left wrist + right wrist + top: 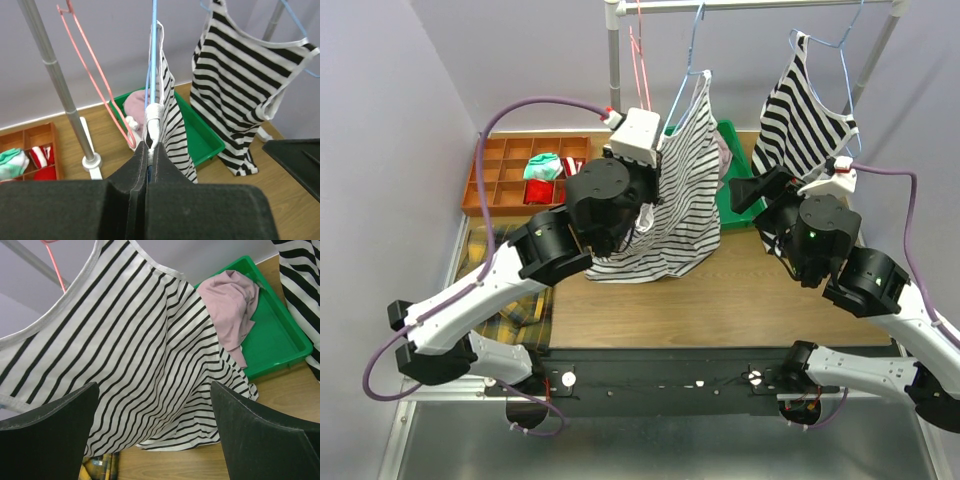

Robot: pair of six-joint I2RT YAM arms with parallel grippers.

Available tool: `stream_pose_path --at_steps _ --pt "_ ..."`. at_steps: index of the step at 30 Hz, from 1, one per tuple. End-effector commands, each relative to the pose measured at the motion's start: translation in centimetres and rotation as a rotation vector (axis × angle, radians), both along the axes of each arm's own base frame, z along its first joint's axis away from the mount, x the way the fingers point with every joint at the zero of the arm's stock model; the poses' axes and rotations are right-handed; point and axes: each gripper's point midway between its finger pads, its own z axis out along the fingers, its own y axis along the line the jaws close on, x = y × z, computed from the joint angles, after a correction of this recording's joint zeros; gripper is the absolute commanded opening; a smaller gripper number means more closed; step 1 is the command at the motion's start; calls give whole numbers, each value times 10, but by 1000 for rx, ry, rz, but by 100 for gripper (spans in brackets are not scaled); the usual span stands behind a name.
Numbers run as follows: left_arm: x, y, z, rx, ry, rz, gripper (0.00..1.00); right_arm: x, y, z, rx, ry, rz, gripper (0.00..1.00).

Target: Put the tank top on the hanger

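Left gripper [149,151] is clamped on the hanger [153,60], over which the tank top [172,115] is draped; right gripper [154,390] is held wide open. Any loose strap should be eased on gently.

left black-and-white arm [485,290]: stretched forward, wrist raised | left black pincer [150,150]: pads pressed together, pinching the thin light-blue wire hanger [153,50] | right black-and-white arm [895,300]: elbow bent, wrist turned inward | right black pincer [154,387]: jaws spread wide, holding nothing
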Motion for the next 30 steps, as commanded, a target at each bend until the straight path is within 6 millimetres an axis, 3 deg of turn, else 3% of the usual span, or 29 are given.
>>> stream_pose_path --at_steps 1,4,12,20,30 --pt "13 8 -6 -17 4 156 0 -1 -8 -1 -16 5 -31 100" --pt "24 -3 -14 4 11 199 0 -1 -6 -6 -22 15 -29 100" --pt "51 -21 -3 24 -23 308 0 0 -7 -13 -28 31 -39 100" --pt "73 -21 26 -20 -55 342 0 -1 -5 -19 -25 39 -33 100" --pt "108 -21 29 -39 -40 332 0 -1 -5 -22 -28 38 -31 100"
